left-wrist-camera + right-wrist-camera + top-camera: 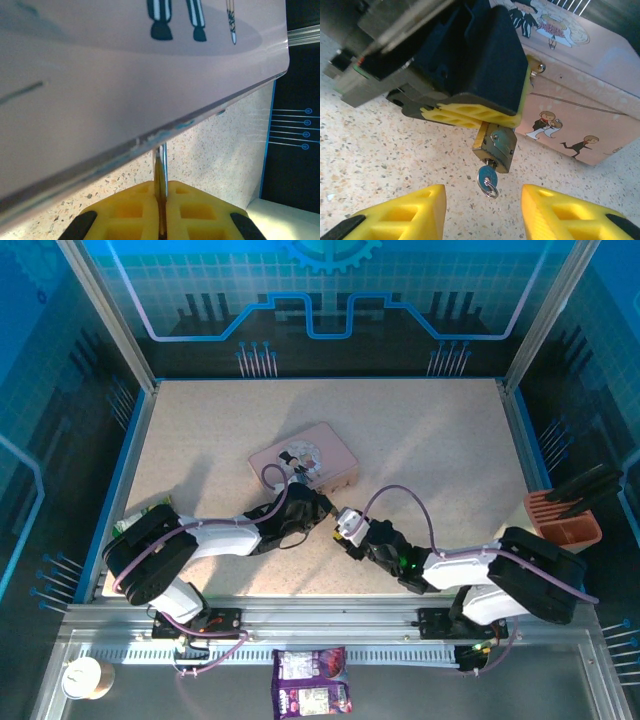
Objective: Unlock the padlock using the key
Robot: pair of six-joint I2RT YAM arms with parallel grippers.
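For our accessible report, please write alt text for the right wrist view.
The left gripper holds the padlock, the key in its keyhole. The right gripper is open below it; a pink tin stands behind.

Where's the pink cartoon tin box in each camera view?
Top external: pink rectangular tin box, mid-frame, just beyond the left claw.
Left wrist: the tin, upper left, above the yellow fingers.
Right wrist: the tin, upper right, behind the small brass padlock.
Shared landmark: that left claw, shut on the padlock.
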